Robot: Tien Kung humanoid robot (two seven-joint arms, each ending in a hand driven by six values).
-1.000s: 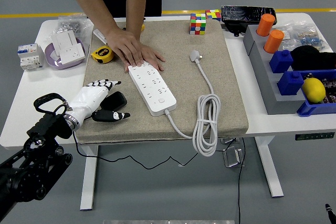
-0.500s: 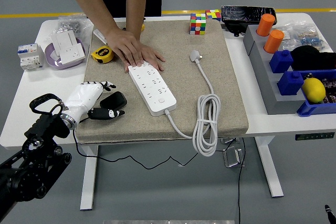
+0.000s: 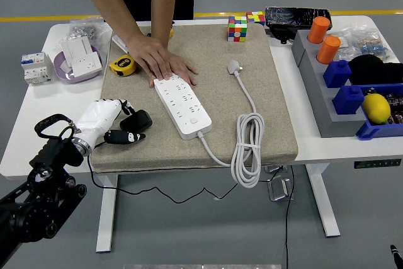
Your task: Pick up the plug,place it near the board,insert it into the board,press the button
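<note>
On the mat's left side, the left robot hand (image 3: 107, 121) curls around the black plug (image 3: 135, 121) without yet lifting it, the pick-up step under way, while a person's hand (image 3: 165, 64) steadies the white power strip (image 3: 182, 106) awaiting insertion.

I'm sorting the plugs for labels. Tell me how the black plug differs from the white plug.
The black plug is dark and bulky, lying at the mat's left edge by the left hand, whose fingers curl around it. The white plug is pale and smaller, lying untouched on the mat's far right part. The black plug's thin black cord drops off the front edge; the white plug's thick cord runs through a coil to the power strip. Both lie on the mat.
</note>
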